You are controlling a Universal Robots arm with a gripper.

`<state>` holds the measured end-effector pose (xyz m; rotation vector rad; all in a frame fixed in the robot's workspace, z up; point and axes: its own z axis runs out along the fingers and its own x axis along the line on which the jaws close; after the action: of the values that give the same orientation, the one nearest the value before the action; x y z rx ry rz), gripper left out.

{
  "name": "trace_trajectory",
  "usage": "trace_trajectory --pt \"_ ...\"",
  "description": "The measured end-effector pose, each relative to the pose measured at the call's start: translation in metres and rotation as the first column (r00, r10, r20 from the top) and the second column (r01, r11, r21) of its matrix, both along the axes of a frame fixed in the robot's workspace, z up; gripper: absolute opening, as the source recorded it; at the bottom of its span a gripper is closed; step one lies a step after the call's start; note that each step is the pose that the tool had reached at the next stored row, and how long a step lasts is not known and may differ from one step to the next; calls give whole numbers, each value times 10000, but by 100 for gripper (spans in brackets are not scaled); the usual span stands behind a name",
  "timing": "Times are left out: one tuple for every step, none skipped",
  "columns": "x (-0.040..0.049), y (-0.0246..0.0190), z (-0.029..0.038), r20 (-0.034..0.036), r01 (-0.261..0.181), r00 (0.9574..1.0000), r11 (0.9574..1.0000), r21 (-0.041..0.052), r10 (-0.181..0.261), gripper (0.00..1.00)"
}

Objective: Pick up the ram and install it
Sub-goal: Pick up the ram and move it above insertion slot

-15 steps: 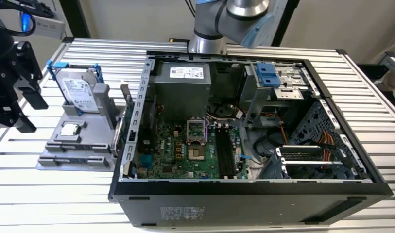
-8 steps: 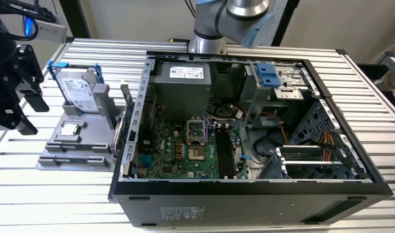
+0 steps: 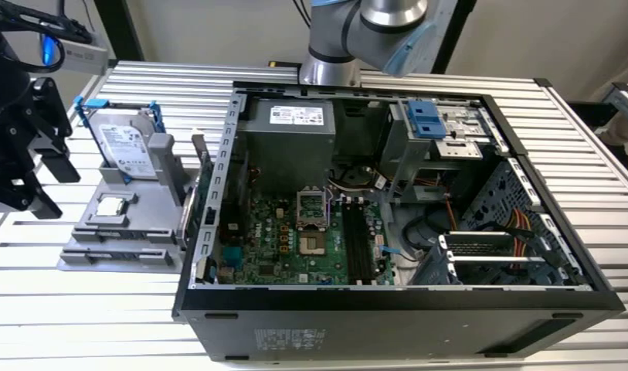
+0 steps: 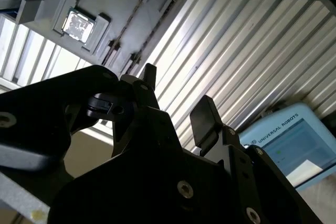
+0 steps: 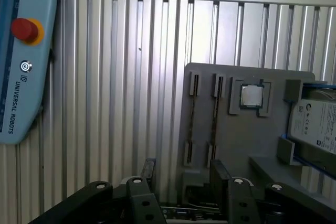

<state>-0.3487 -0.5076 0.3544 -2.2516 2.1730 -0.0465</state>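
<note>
- My black hand [image 5: 182, 167], fingers spread and empty, hovers at lower centre beside the grey plastic tray [image 5: 236, 145].
- The long, thin circuit-board ram stick [image 5: 192, 121] stands edge-on mid-frame, not yet picked up; its narrow edge calls for a square pinch.

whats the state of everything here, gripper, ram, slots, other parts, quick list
gripper: open, holding nothing
ram: standing on edge in the gray fixture, not gripped
memory slots: look empty
processor chip: lying flat in its fixture recess
hard drive: propped upright on the fixture, blue clips on
computer case: lying on its side, open on top
</note>
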Motion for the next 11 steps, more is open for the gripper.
trace_trajectory --pt "0 0 -6 -1 0 10000 10000 -7 0 100" --pt "0 0 -13 -1 0 10000 10000 -14 0 100" --pt "0 0 -21 0 0 10000 10000 -20 0 100" --pt "0 0 -27 -1 0 10000 10000 -27 0 100" --pt "0 0 -34 -1 0 10000 10000 -35 0 100" --pt "0 0 -42 -1 0 10000 10000 -44 0 100" --pt "0 0 -49 0 0 10000 10000 -50 0 100" --pt "0 0 -56 0 0 10000 10000 -57 0 100" --pt "0 0 -63 0 0 10000 10000 -63 0 100" --pt "0 0 -69 -1 0 10000 10000 -67 0 100" --pt "0 0 -76 0 0 10000 10000 -70 0 100"
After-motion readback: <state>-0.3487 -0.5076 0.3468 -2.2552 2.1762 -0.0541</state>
